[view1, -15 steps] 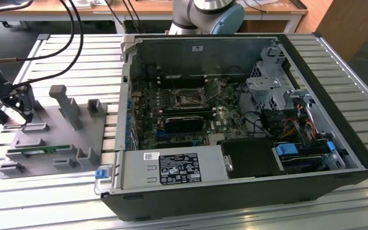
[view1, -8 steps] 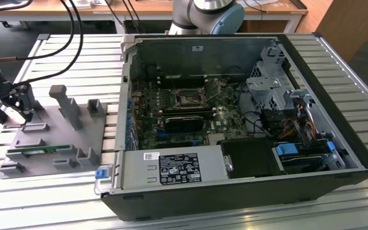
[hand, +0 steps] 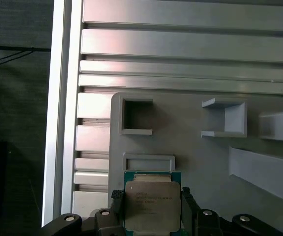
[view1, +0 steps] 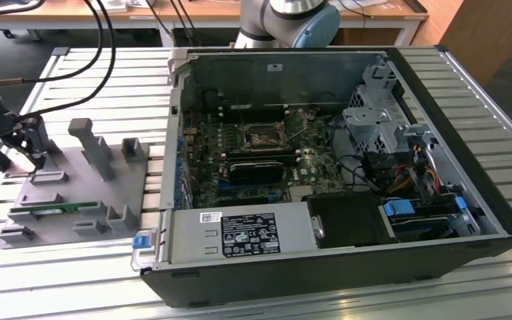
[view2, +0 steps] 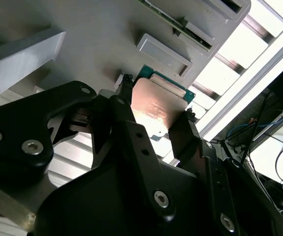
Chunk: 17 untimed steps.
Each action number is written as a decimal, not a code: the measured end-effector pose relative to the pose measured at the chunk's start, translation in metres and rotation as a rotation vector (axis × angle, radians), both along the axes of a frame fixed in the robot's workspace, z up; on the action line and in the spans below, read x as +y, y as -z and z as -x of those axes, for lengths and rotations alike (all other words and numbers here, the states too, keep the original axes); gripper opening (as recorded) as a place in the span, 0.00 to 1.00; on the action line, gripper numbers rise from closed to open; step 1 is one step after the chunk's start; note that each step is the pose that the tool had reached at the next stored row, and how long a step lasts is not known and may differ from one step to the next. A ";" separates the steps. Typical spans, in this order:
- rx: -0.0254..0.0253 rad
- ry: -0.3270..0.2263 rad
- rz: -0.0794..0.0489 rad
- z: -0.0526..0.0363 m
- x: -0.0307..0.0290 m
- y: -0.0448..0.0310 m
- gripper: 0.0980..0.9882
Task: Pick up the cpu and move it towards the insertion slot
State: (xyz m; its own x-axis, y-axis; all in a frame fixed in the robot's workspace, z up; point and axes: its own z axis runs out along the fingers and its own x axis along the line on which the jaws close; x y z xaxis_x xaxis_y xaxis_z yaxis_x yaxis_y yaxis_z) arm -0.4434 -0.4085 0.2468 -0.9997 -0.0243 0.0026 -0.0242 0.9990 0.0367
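Gripper (hand: 152,196) is closed, still wide, on the cpu (hand: 152,206), w/ fingers (hand: 117,202) on two opp. edges. The silver lid faces the first wrist cam and the green rim shows past the lid. In the second wrist view the cpu (view2: 157,104) sits square betw. the pads, w/ the grey fixture tray (view2: 82,39) behind it. Can't tell if the chip is clear of its tray pocket yet.

In the exterior view the gripper (view1: 37,159) hangs over the tray at that view's left, near the memory stick (view1: 56,211). The insertion slot (view1: 261,137) is well apart, on the motherboard (view1: 238,175) inside the open PC case (view1: 483,160).

Judgement: the step in hand is pick-up / early carry. Doing it well means chip level, grip on edges only, and no more squeeze than holds it. A straight rise avoids the rim catching the tray ribs. The edge hold is thin, so a jerk could make the chip slip or twist.
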 end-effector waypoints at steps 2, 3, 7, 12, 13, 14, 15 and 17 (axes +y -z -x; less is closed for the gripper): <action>0.0001 0.000 0.000 0.0000 0.0002 -0.0003 0.50; 0.0001 0.000 0.000 0.0000 0.0003 -0.0004 0.50; 0.0000 0.000 0.000 0.0000 0.0007 -0.0009 0.50; 0.0001 0.000 0.000 0.0000 0.0014 -0.0017 0.50; 0.0000 0.000 0.001 0.0000 0.0015 -0.0017 0.50; 0.0000 0.000 0.001 0.0000 0.0016 -0.0019 0.50; 0.0001 0.000 0.001 0.0000 0.0018 -0.0020 0.50; 0.0000 0.000 0.001 0.0000 0.0037 -0.0057 0.50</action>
